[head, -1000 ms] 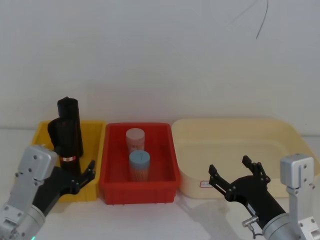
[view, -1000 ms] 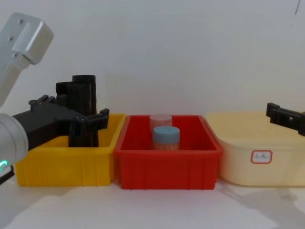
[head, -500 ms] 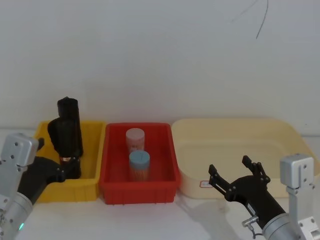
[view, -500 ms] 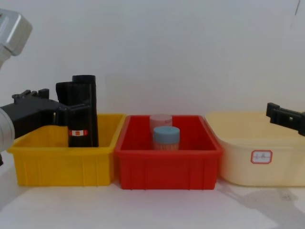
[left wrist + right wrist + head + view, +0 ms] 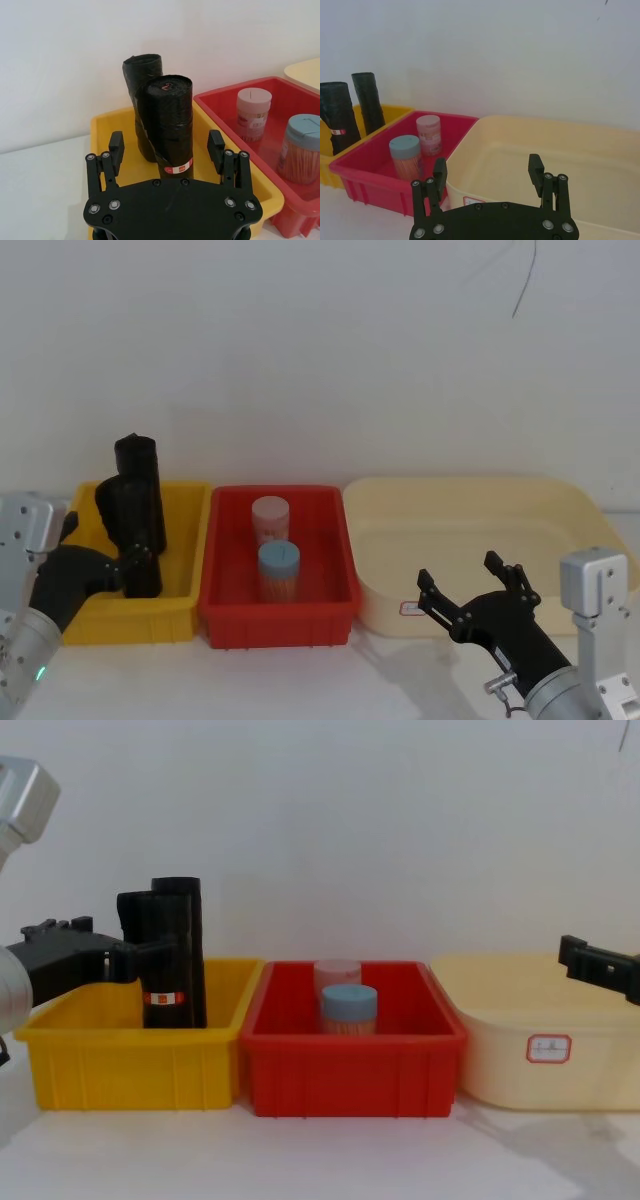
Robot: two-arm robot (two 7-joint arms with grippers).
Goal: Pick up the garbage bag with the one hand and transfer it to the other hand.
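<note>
Left wrist view shows the one hand [image 5: 166, 142], shifted leftward, jaws spread wide, now facing the garbage bag [image 5: 167, 115] standing ungrasped in the yellow bin [image 5: 110, 131]; the other hand [image 5: 458, 572] waits, likewise spread

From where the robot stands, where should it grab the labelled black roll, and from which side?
Around its round body, above the label band, coming level from the robot's side. The garbage bag stands upright, the wall of the yellow bin hides its foot, and the plain roll crowds it behind. The left gripper faces it, fingers open.
</note>
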